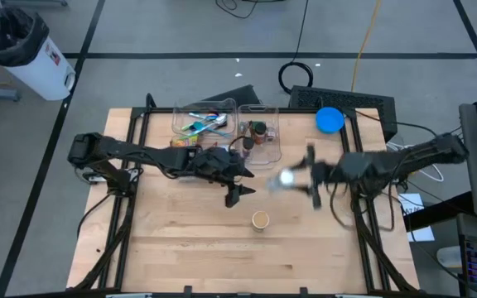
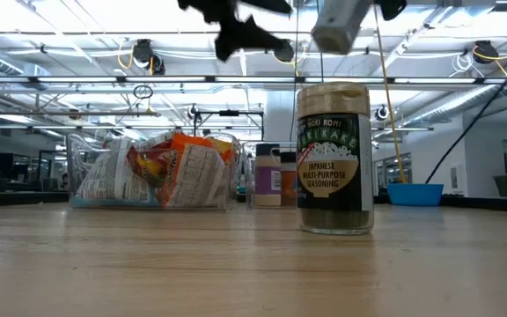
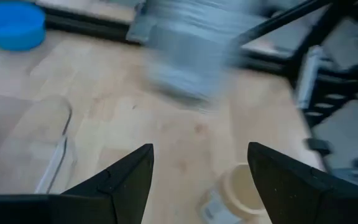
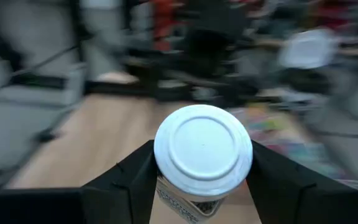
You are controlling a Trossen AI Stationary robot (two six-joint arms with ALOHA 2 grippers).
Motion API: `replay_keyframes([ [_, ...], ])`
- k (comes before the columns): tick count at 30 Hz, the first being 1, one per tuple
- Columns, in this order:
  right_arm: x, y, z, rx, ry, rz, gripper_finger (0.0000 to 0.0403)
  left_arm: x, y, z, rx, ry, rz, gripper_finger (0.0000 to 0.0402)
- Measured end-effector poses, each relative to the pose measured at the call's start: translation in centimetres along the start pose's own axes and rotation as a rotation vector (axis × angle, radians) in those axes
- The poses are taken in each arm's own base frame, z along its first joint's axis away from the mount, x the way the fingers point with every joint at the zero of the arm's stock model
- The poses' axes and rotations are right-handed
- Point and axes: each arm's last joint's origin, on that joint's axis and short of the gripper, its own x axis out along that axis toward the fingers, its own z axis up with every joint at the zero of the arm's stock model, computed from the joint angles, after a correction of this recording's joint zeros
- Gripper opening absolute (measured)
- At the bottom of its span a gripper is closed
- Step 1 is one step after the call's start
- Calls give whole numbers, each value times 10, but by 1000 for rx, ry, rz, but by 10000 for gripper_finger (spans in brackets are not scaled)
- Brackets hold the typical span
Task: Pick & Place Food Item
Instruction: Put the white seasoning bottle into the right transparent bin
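1. White-lidded jar was pinched between the fingers of the right claw, lifted above the wooden tabletop.
2. Left claw hung beside it with its fingers spread, holding nothing.
3. Another seasoning jar stood upright on the tabletop.
4. I judged the held jar stiff, smooth and maybe slippery; gripping its body below the lid looked safest.
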Motion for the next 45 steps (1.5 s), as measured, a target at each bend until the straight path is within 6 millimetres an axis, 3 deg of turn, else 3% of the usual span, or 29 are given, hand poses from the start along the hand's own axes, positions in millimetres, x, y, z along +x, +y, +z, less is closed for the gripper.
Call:
replay_keyframes([
  [7, 4, -79, 11, 37, -10, -127, 194, -70, -4, 18, 101, -24, 21, 269],
  [11, 20, -124, -2, 119, 63, -166, 194, -103, -7, 23, 163, -61, 102, 269],
  [15, 39, -160, -28, 180, 163, -217, 194, -117, -8, 20, 183, -47, 199, 269],
  [20, 61, -189, -63, 213, 260, -263, 194, -118, -6, 15, 190, -1, 282, 269],
  [27, 87, -200, -102, 262, 362, -225, 194, -107, -3, 14, 184, 13, 321, 269],
  [36, 105, -193, -122, 258, 425, -176, 197, -97, 2, 11, 184, 40, 352, 269],
  [42, 108, -191, -126, 264, 442, -169, 302, -97, 3, 12, 197, 41, 356, 269],
  [45, 103, -189, -119, 266, 438, -170, 340, -97, 3, 12, 201, 42, 356, 269],
])
